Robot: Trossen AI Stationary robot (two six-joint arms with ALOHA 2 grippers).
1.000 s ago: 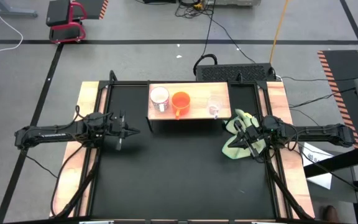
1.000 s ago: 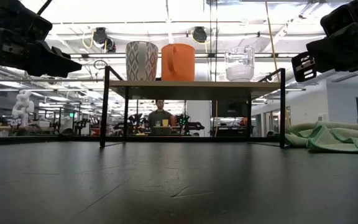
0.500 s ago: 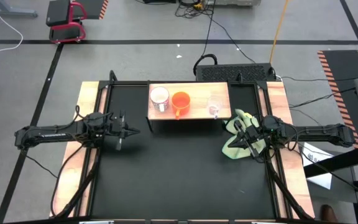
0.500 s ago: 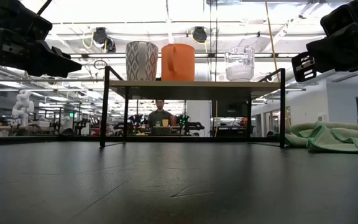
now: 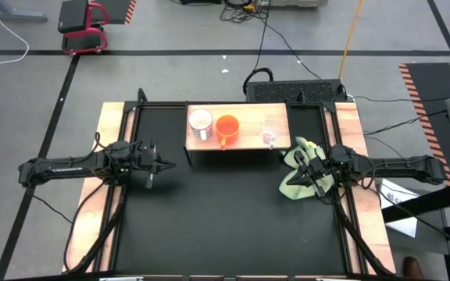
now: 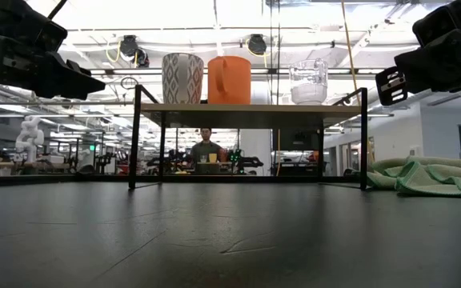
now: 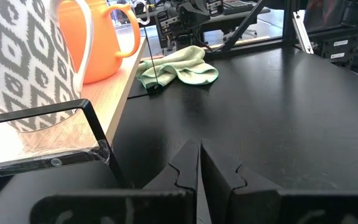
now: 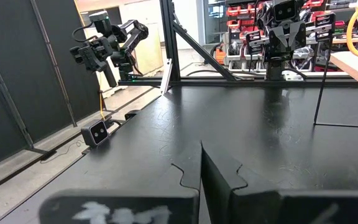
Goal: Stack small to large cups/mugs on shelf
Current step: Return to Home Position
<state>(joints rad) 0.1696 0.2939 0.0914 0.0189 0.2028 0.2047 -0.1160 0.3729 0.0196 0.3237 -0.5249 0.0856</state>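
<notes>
The shelf point(image 5: 248, 140), a light-wood board on black legs, stands at the table's far middle. On it, each on its base, stand in a row a white patterned mug point(image 5: 200, 122) at the left, an orange mug point(image 5: 226, 128) in the middle and a clear glass cup point(image 5: 269, 134) at the right; they also show in the low view: white mug point(image 6: 182, 78), orange mug point(image 6: 229, 80), glass cup point(image 6: 309, 82). My left gripper point(image 5: 170, 164) is shut and empty, left of the shelf. My right gripper point(image 5: 303, 178) is shut and empty over the green cloth point(image 5: 295, 168).
The yellow-green cloth point(image 6: 426, 176) lies crumpled on the table right of the shelf, under my right arm. Pale wooden strips point(image 5: 108, 156) line the table's left and right sides. The black tabletop point(image 5: 225, 218) spreads in front of the shelf. A person shows far behind in the low view point(image 6: 206, 148).
</notes>
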